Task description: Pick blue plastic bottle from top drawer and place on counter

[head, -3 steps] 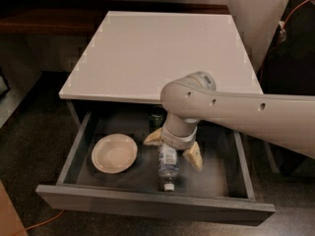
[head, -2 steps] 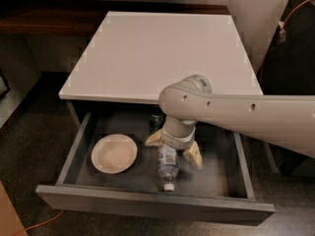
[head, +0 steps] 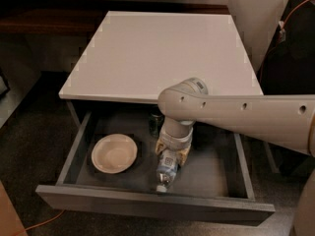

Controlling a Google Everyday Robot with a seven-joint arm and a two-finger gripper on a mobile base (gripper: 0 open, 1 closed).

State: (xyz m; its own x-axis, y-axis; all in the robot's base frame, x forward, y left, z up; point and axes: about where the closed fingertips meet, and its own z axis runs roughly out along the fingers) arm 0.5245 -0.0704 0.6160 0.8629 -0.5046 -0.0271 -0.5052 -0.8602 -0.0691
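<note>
A white robot arm reaches in from the right and bends down into an open top drawer of a grey cabinet. The drawer is pulled out towards the viewer, below the front edge of a square white counter.

The claw points down inside the drawer, right of its middle. Its two yellowish fingers are closing around a blue plastic bottle, one on each side of the bottle's rear end. The bottle lies on the drawer floor, pointing towards the drawer front. Its white cap is nearest the viewer, just short of the front wall.

A shallow cream bowl sits in the left half of the drawer, apart from the bottle. A small dark can stands upright at the back of the drawer, just behind the claw and partly in the counter's shadow.

An orange cable trails across the dark floor at the lower left.
</note>
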